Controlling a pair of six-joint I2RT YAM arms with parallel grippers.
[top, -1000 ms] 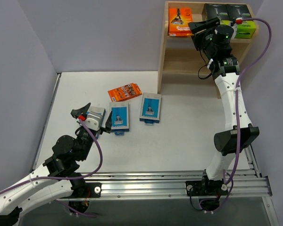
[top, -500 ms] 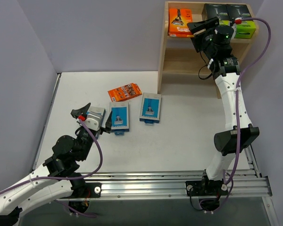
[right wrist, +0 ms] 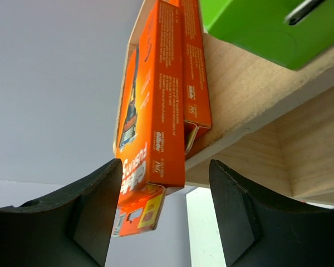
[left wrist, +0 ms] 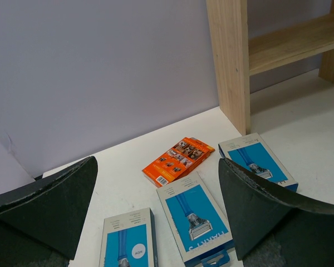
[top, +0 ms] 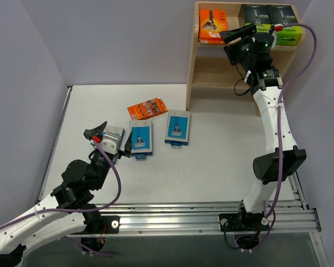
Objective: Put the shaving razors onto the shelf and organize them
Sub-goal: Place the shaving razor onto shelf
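Note:
The wooden shelf (top: 191, 67) stands at the back right. On its top tier lie two stacked orange razor packs (top: 212, 25) and two black boxes with lime-green ends (top: 270, 15). My right gripper (top: 228, 41) is open at the tier's front edge. In the right wrist view the upper orange pack (right wrist: 156, 105) overhangs the edge between the jaws, close to the left finger and apart from the right one. On the table lie an orange pack (top: 147, 108) and two blue packs (top: 141, 139) (top: 177, 128). My left gripper (left wrist: 157, 167) hovers open over them; a third blue pack (left wrist: 128, 245) shows below it.
The lower tier (top: 222, 72) holds nothing. Purple-grey walls close in on the left and back. A lime-green box end (right wrist: 256, 28) sits right beside the orange packs on the shelf board (right wrist: 250, 105). An aluminium rail (top: 211, 214) runs along the near edge.
The right gripper's jaws have spread wider around the orange pack on the top tier and shifted slightly. The left arm and the packs on the table have not moved.

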